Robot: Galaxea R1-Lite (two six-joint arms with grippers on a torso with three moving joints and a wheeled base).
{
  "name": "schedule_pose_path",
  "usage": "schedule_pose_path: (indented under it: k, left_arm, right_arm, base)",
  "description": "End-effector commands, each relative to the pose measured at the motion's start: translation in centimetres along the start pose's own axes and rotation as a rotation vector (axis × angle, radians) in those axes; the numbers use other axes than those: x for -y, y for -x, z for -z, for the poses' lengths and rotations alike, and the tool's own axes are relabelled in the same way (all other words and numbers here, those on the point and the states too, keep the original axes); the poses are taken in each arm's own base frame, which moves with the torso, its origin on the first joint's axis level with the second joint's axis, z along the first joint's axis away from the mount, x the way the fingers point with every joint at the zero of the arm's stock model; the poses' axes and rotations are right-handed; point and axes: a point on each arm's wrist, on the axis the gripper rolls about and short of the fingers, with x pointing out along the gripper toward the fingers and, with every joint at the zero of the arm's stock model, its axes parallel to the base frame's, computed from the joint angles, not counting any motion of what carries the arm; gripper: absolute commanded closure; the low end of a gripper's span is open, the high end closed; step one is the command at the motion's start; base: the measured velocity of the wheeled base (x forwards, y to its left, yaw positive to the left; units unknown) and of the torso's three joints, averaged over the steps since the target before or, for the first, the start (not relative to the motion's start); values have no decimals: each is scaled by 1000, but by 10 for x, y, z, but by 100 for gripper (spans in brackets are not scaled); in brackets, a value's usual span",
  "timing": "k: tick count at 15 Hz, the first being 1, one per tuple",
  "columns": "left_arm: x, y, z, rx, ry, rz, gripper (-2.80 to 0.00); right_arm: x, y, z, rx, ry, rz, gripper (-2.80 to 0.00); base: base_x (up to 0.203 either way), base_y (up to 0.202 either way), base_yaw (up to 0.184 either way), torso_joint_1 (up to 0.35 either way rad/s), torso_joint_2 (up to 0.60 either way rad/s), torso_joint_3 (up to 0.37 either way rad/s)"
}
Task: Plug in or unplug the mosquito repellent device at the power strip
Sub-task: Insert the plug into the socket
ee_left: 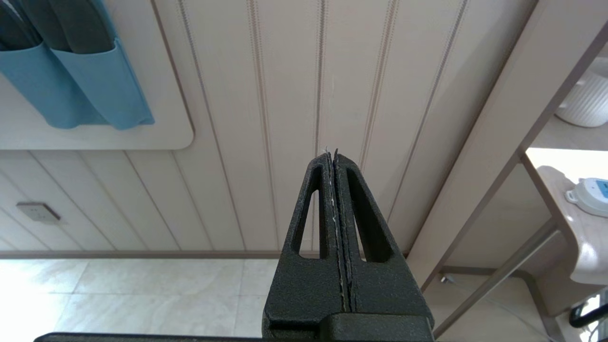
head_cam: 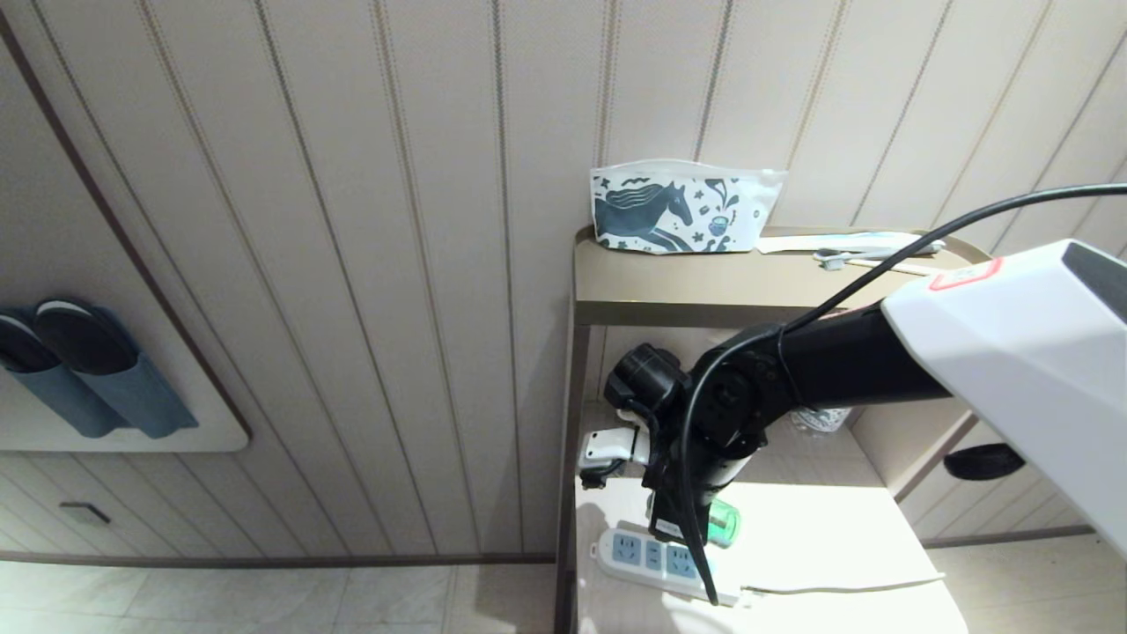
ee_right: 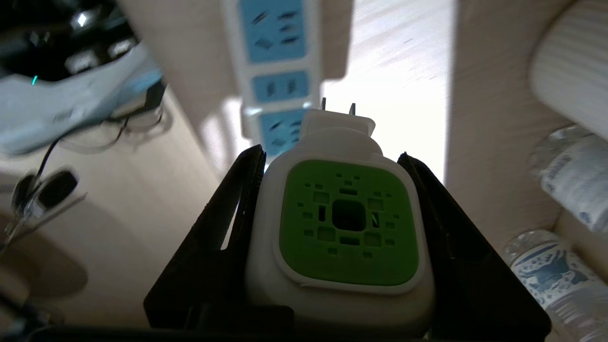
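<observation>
Two textured black right gripper (ee_right: 332,190) fingers around smooth rounded mosquito repellent device (ee_right: 339,228), prongs seemingly bare.

The mosquito repellent device (ee_right: 339,223) looks like smooth white plastic with a matt green face and two bare metal prongs. The power strip (head_cam: 656,559) is glossy white plastic too. The right gripper (ee_right: 332,161) fingers (ee_right: 228,223) are grainy, rough-textured black plastic.

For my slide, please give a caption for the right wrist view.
Right claw grips mosquito repellent device, prongs bare, above power strip.
</observation>
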Motion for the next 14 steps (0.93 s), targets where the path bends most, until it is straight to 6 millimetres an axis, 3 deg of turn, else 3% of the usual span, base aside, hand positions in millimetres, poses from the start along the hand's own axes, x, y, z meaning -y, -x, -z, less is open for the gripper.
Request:
schedule_pose_path:
  k: [1,5,13,14]
  left_arm:
    - [0,0,0,-3,0,1,0]
    - [0,0,0,-3,0,0,0]
    - [0,0,0,-3,0,0,0]
    - [0,0,0,0,0,0,0]
  right_arm:
    - [-8,12,-4,-51,45,-40,0]
    - [-9,31,-7,-136,74,-43,0]
    - [-8,4,-12,-221,65,-51,0]
    - [-9,-7,-13,-242,68,-65,0]
  base:
    - [0,0,0,0,0,0]
    - [0,0,0,0,0,0]
    - [0,0,0,0,0,0]
    - [0,0,0,0,0,0]
